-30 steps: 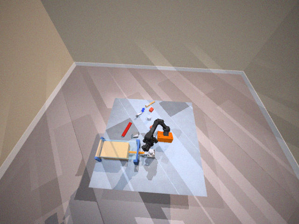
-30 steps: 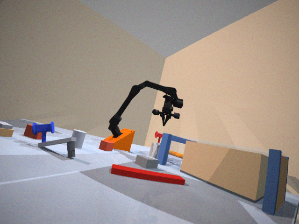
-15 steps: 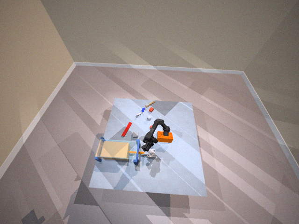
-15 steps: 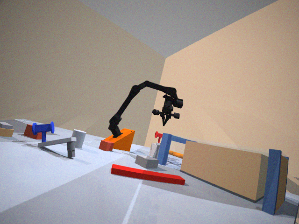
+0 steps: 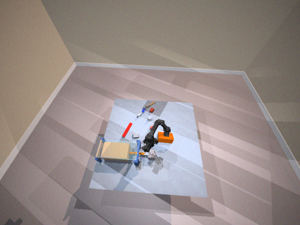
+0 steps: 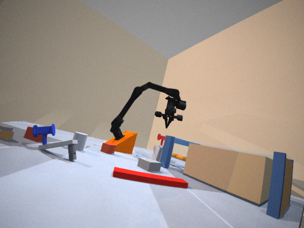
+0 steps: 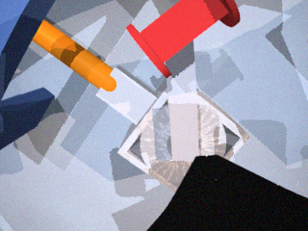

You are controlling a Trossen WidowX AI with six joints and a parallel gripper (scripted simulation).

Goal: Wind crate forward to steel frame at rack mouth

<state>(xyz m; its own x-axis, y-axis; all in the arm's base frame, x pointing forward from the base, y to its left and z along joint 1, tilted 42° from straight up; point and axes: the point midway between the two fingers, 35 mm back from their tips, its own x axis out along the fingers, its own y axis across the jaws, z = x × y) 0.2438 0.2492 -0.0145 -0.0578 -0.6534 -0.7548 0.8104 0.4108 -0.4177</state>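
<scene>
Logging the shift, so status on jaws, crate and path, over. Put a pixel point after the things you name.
Jaws (image 5: 146, 149) (image 6: 166, 127) shut, empty, above winch (image 5: 152, 154) (image 7: 185, 130). Crate (image 5: 116, 150) (image 6: 221, 169) flat, short of front frame (image 5: 138, 152) (image 6: 167, 152). No blockage visible between.

Red knob (image 6: 161, 137) (image 7: 180, 30) juts beside winch (image 5: 152, 154) (image 6: 156, 152) (image 7: 185, 130); air above winch open.
</scene>
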